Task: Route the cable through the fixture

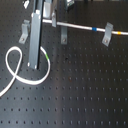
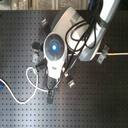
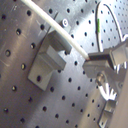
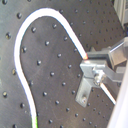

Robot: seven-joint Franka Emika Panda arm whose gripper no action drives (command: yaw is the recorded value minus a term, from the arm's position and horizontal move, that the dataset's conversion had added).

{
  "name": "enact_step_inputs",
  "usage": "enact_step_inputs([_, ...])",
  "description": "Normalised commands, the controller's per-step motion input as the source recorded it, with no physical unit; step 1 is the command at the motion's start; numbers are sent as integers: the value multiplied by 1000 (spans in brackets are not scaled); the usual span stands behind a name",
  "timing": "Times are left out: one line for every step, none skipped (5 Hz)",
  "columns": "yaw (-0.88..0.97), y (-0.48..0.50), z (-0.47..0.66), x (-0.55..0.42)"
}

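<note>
The white cable runs straight along the back of the board in the first exterior view. It passes over two grey fixture clips and carries a blue band and a yellow band. Its slack forms a loop at the first exterior view's left, with a green section. My gripper stands behind that loop. In both wrist views it is shut on the cable, next to a fixture clip. In the second exterior view the arm hides the gripper.
The black perforated board carries another clip at the first exterior view's back left. In the second exterior view further clips stand around the arm, and the cable loop lies at the second exterior view's lower left.
</note>
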Motion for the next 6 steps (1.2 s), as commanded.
enact_step_inputs([-620,-303,3,-85])
enact_step_inputs([-820,-171,2,-65])
enact_step_inputs([-117,4,1,-49])
enact_step_inputs([0,1,109,2])
enact_step_inputs([-263,2,197,4])
enact_step_inputs([0,0,59,155])
